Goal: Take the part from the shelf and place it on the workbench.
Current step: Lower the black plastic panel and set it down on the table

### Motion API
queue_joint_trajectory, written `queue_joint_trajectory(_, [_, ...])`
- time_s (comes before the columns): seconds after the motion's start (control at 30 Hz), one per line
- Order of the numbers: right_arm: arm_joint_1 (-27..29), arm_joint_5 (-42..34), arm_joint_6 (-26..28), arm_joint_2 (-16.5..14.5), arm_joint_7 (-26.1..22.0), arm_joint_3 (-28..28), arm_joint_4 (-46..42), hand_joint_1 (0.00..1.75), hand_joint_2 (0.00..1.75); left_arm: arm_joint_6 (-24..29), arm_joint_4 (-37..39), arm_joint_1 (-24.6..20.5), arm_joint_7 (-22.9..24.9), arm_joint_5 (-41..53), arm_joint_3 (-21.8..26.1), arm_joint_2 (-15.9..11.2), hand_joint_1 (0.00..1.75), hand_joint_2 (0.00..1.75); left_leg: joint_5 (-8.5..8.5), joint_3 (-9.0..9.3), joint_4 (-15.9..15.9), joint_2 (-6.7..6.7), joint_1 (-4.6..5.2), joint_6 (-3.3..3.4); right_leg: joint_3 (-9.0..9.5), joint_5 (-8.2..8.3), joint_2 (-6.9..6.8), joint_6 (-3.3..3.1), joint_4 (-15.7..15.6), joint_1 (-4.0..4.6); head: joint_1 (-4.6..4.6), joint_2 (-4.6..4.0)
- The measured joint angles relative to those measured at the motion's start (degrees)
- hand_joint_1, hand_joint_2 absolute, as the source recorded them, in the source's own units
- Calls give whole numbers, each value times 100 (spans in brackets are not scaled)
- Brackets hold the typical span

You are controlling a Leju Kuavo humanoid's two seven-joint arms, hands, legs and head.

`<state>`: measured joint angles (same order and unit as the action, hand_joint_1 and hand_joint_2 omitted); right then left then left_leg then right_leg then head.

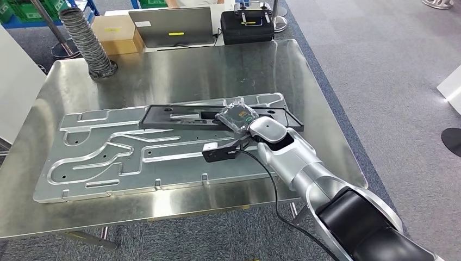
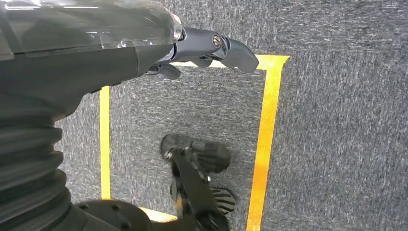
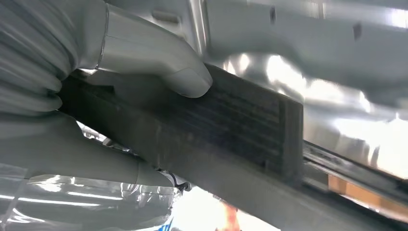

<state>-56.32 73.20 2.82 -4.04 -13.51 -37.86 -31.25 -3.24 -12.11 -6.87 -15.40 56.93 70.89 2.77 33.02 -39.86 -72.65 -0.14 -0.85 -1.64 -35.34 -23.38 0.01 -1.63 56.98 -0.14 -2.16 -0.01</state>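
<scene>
1. The long black part [image 1: 217,117] is held tilted just above the grooved metal plate [image 1: 108,157] atop the workbench [image 1: 179,70], its long axis running left-right (slightly skewed).
2. The right hand [image 1: 239,118] apparently grips its right end, thumb [image 3: 159,62] pressing the edge.
3. The left hand [image 2: 207,50] hangs over the floor, fingers loosely apart, holding nothing.

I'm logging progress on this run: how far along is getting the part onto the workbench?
Nearly done. Done: the black part is off the shelf and over the workbench, held tilted just above the grooved metal plate. In hand: the right hand grips its end, thumb pressed on it. Left: lowering the part flat onto the plate, letting go and pulling the arm away. The left hand hangs over the floor, holding nothing.
</scene>
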Motion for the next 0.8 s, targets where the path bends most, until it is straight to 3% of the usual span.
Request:
queue_joint_trajectory(0.03, [6, 12, -26, -13, 28, -50, 149, 175, 175, -10, 0, -2, 8, 9, -14, -1, 0, 175, 7, -123, -193, 0, -1, -3, 11, -9, 4, -2, 4, 7, 0, 0])
queue_joint_trajectory(0.07, [14, 26, -48, -15, 60, -92, 284, 175, 175, -20, 0, -3, 13, 17, -30, -2, 0, 175, -106, -134, -150, 1, -1, -1, 24, -19, 8, 0, 11, 10, 0, 1])
queue_joint_trajectory(0.13, [23, 50, -69, -16, 122, -152, 492, 175, 175, -37, 0, -4, 16, 35, -67, -2, 0, 175, -559, 150, 569, 2, -8, 14, 50, -54, 22, 23, 42, 7, 0, 1])
queue_joint_trajectory(0.2, [16, 67, -66, -13, 194, -188, 634, 175, 175, -50, 0, -18, 15, 57, -93, -3, 0, 175, -824, 471, 1267, -3, 1, 47, 47, -87, 52, 70, 86, 25, 0, 1])
queue_joint_trajectory(0.23, [16, 75, -56, -8, 226, -202, 695, 175, 175, -56, 0, -27, 14, 66, -100, -3, 0, 175, -846, 543, 1415, -6, 7, 73, 43, -93, 65, 95, 97, 33, 0, 1])
queue_joint_trajectory(0.33, [18, 83, -8, 32, 289, -222, 828, 175, 175, -63, 0, -45, 11, 76, -121, -1, 0, 175, -852, 570, 1463, 4, 10, 184, 41, -99, 81, 186, 111, 30, 0, 1])
queue_joint_trajectory(0.37, [13, 83, 3, 54, 302, -226, 860, 175, 175, -64, 0, -51, 7, 78, -130, 0, 0, 175, -869, 574, 1481, 14, 3, 224, 8, -169, 75, 220, 199, 23, 0, 1])
queue_joint_trajectory(0.43, [11, 90, 32, 87, 325, -232, 926, 175, 175, -61, 0, -61, -27, 79, -145, -1, 0, 175, -900, 565, 1504, 32, -10, 282, -219, -498, 57, 281, 730, -1, 0, 1])
queue_joint_trajectory(0.5, [28, 105, 81, 101, 337, -243, 990, 175, 175, -45, 0, -59, -106, 70, -151, -2, 0, 175, -918, 534, 1504, 37, -7, 302, -575, -876, 44, 322, 1523, -22, 0, 1])
queue_joint_trajectory(0.53, [36, 117, 108, 104, 337, -250, 1015, 175, 175, -37, 0, -53, -151, 62, -154, -2, 0, 175, -926, 523, 1503, 37, -5, 303, -669, -942, 39, 331, 1753, -28, 0, 1])
queue_joint_trajectory(0.57, [41, 128, 132, 106, 337, -257, 1035, 131, 131, -31, 0, -47, -190, 53, -156, -1, 0, 175, -934, 518, 1502, 36, -5, 302, -650, -900, 34, 329, 1766, -30, 0, 0])
queue_joint_trajectory(0.6, [39, 143, 149, 107, 335, -268, 1047, 87, 87, -28, 0, -41, -226, 45, -162, -1, 0, 175, -940, 520, 1502, 32, -3, 297, -501, -755, 30, 315, 1522, -29, 0, 0])
queue_joint_trajectory(0.67, [30, 170, 170, 107, 325, -293, 1060, 0, 0, -23, 0, -37, -288, 28, -180, 4, 0, 175, -952, 530, 1502, 20, 0, 277, -16, -414, 20, 248, 659, -11, 0, 0])
queue_joint_trajectory(0.7, [26, 180, 194, 101, 317, -308, 1065, 0, 0, -13, 0, -35, -327, 16, -188, 7, 0, 175, -961, 530, 1503, 13, 5, 253, 169, -306, 12, 210, 302, 9, 0, 0])
queue_joint_trajectory(0.73, [26, 186, 232, 91, 306, -320, 1070, 0, 0, 3, 0, -31, -365, 0, -193, 10, 0, 131, -970, 528, 1505, 10, 7, 223, 269, -259, 6, 177, 98, 30, 0, 0])
queue_joint_trajectory(0.8, [34, 188, 346, 69, 286, -335, 1081, 0, 0, 34, 0, -15, -443, -35, -196, 14, 0, 44, -992, 531, 1527, 7, 5, 152, 291, -236, 8, 132, 15, 60, 0, 1])
